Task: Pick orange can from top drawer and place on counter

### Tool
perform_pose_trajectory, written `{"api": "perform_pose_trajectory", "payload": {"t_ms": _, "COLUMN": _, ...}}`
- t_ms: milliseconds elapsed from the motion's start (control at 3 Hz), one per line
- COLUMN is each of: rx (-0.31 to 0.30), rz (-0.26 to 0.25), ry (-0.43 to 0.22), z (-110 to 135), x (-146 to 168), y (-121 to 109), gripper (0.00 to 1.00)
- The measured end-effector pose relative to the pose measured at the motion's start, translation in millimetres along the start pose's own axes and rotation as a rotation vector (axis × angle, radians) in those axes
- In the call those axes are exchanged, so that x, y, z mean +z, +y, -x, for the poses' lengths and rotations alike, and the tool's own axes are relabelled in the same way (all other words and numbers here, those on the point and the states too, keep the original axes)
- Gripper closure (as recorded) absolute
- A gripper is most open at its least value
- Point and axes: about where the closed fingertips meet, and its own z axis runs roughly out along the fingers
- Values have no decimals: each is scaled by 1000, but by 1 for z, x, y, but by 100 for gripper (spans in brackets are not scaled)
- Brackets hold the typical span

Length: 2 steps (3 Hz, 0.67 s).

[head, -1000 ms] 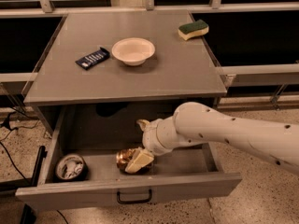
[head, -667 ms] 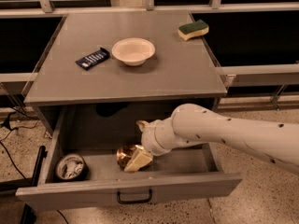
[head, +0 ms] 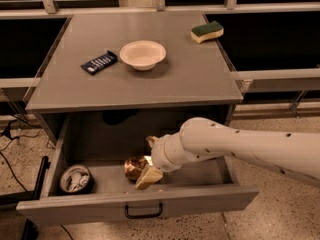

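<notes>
Currently, pincer [head: 145, 162]: inside the top drawer [head: 135, 206], near its middle, low over its floor; two cream fingers [head: 148, 177] spread wider than the orange can [head: 133, 166], nothing clamped.
orange can: lying on the floor of the top drawer, about mid-width, a little behind the front panel; set between the spread fingers; nearer finger touching it or just beside it, cannot tell which.
top drawer: standing open below the surface [head: 190, 79]; flat grey front panel, dark pull handle [head: 143, 213] at its centre.
arm [head: 240, 146]: white with dark specks, reaching in over the right-hand wall of the top drawer, wrist angled down into it.
round dark container [head: 75, 178]: in the front left-hand corner of the top drawer, whitish contents, well apart from the orange can.
surface: grey, flat, matte, directly above the back part of the top drawer.
white bowl [head: 143, 54]: upright on the surface, above the top drawer's mid-width, well behind it.
dark packet [head: 99, 62]: flat on the surface, toward the top drawer's left-hand side, just beside the white bowl.
sponge [head: 207, 31]: yellow with green top, on the surface, far back toward the top drawer's right-hand side.
</notes>
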Motion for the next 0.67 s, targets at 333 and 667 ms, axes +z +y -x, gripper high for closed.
{"api": "perform_pose_trajectory", "payload": {"t_ms": 333, "rx": -20, "rz": 14, "ry": 30, "z": -11, "x": 5, "y": 5, "gripper": 35}}
{"api": "perform_pose_trajectory", "payload": {"t_ms": 667, "rx": -22, "rz": 14, "ry": 32, "z": -12, "x": 5, "y": 6, "gripper": 59}}
